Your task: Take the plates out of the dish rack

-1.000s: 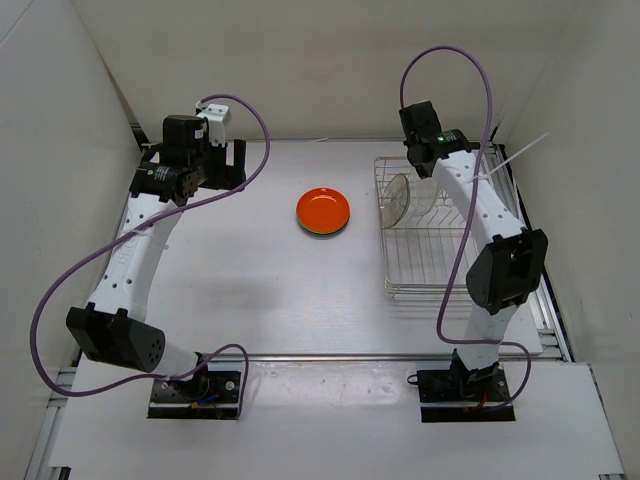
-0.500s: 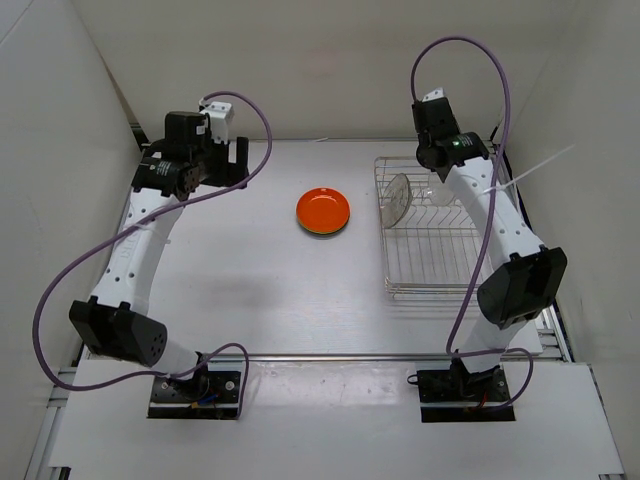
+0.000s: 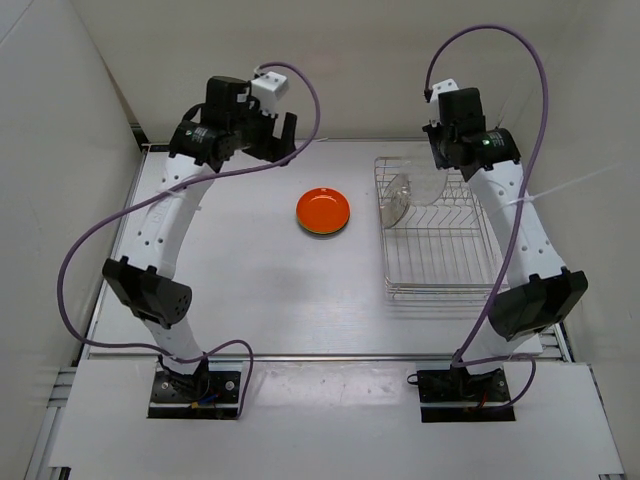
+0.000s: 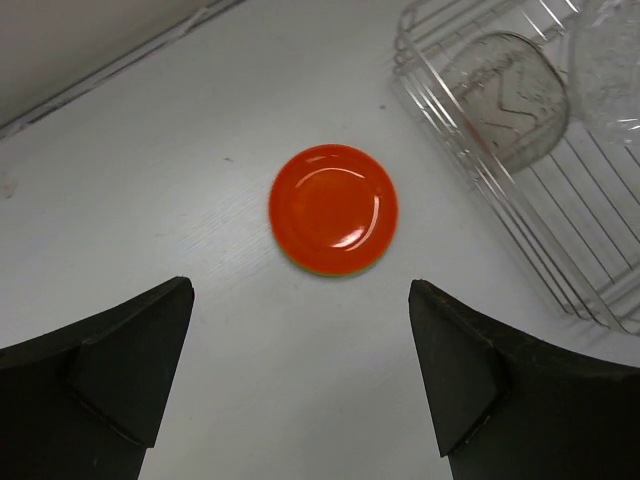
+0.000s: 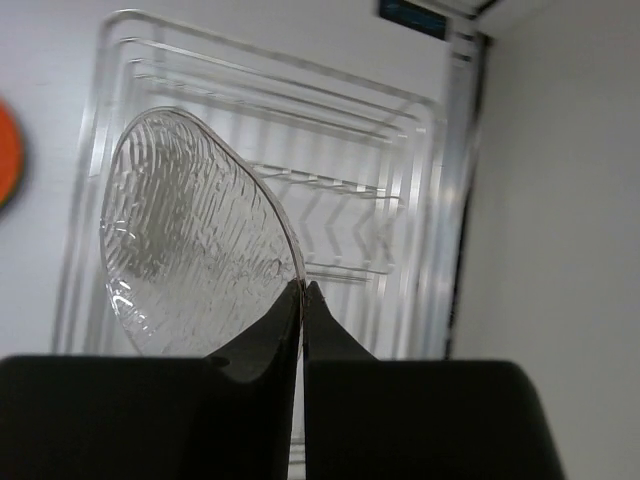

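A clear ribbed round plate [image 5: 190,235] is clamped by the right claw [image 5: 302,290] over the silver wire dish rack [image 3: 436,292]. The left claw [image 4: 300,290] is spread apart above the orange round plate [image 4: 333,208] on the bench [image 4: 150,180].

A robotics lab test cell: plain white panels [image 3: 50,150] enclose a white table [image 3: 250,290] left, far and right; two cabled robot arms [image 3: 170,215] are bolted at its near edge.

My white perforated arm links [image 3: 165,215] carry black joint housings [image 3: 150,295]; purple cables [image 3: 75,270] loop upward from my black base plates [image 3: 195,395] (a white block [image 3: 270,85] caps the left arm's far end).
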